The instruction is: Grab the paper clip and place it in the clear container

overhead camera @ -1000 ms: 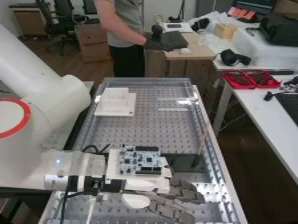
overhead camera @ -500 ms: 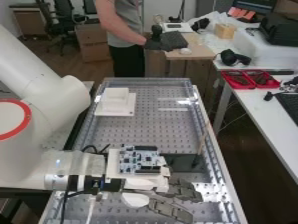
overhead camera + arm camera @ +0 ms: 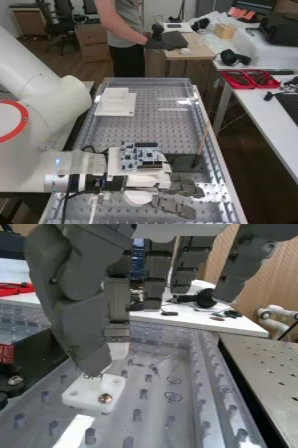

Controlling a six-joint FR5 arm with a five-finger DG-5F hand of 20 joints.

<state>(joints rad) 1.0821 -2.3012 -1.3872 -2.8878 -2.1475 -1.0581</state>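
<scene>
Two thin oval loops (image 3: 173, 380), probably paper clips, lie near each other on the perforated floor of the clear-walled tray (image 3: 154, 426), beside its long wall. Hand (image 3: 185, 188) is open over the near part of the tray, fingers extended, thumb tip just over a white block (image 3: 78, 395) with a screw (image 3: 105, 398); contact there cannot be judged. Circuit board (image 3: 141, 156) sits on the hand's upper side

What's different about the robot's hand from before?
The hand turned a little, and the circuit board on it shifted slightly towards the far end of the bench. I see nothing grabbed or let go. The white block and thin stick stayed put.
</scene>
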